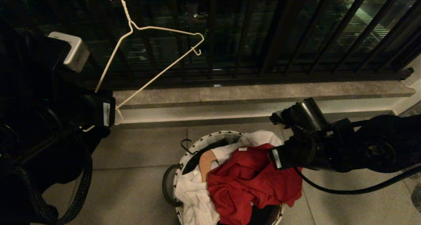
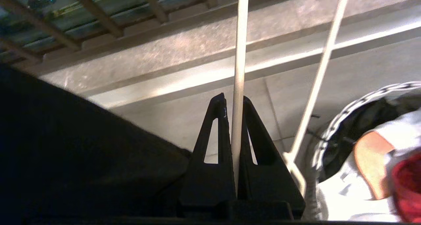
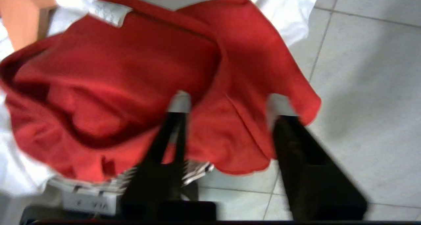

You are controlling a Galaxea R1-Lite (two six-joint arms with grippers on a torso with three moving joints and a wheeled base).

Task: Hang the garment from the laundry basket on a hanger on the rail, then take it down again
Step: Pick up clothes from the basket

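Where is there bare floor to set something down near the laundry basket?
Bare tiles lie between the left arm and the laundry basket, and between basket and ledge. The basket itself is crowded with clothes, the right gripper just above.

1. The floor [image 1: 138, 185] is laid with large pale grey tiles with thin joints.
2. Beyond the floor a low stone kerb [image 1: 263, 95] runs across, a lit pale strip along its foot.
3. On the kerb stands a dark railing [image 1: 250, 37] of upright bars.
4. Behind the railing lies night darkness with faint lights.
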